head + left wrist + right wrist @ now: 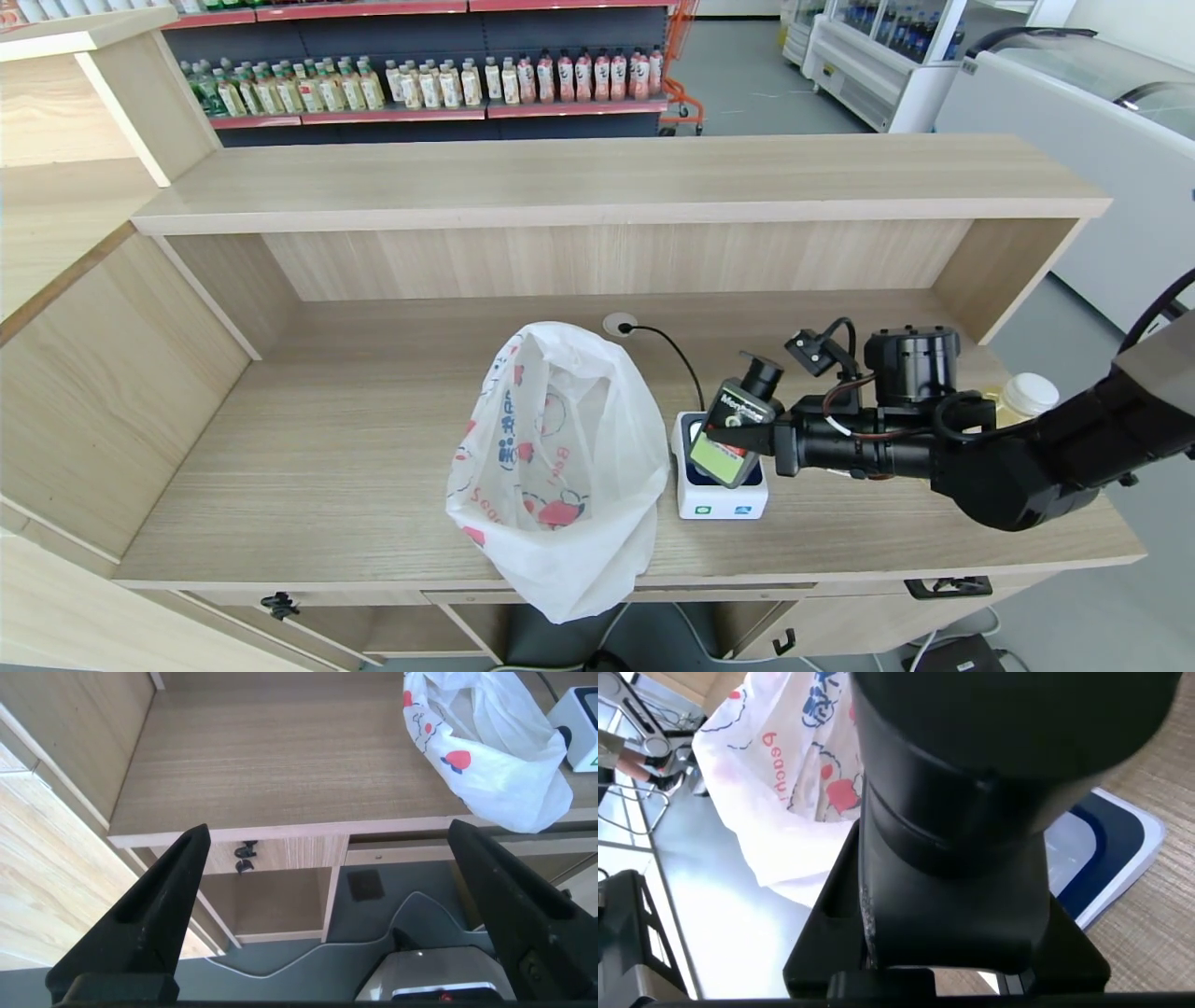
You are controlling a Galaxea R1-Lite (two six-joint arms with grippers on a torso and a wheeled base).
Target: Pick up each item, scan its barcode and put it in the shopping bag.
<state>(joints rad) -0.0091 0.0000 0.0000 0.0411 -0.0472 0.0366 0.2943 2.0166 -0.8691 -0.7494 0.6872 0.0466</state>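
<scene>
A dark bottle [739, 411] with a black cap and a green-yellow label hangs tilted just above the white barcode scanner [724, 502]. My right gripper [735, 435] is shut on it from the right. Seen from the right wrist, the bottle's black body [952, 831] covers part of the scanner [1106, 854]. The white shopping bag [551, 467] stands open left of the scanner, hanging over the counter's front edge. My left gripper [329, 838] is open with nothing in it, raised in front of the counter and left of the bag [486, 747].
A white-capped bottle of yellowish liquid [1027, 397] stands on the counter behind my right arm. A black cable [672, 350] runs from the scanner to a hole in the counter. A raised wooden ledge [616, 182] walls the back and left side.
</scene>
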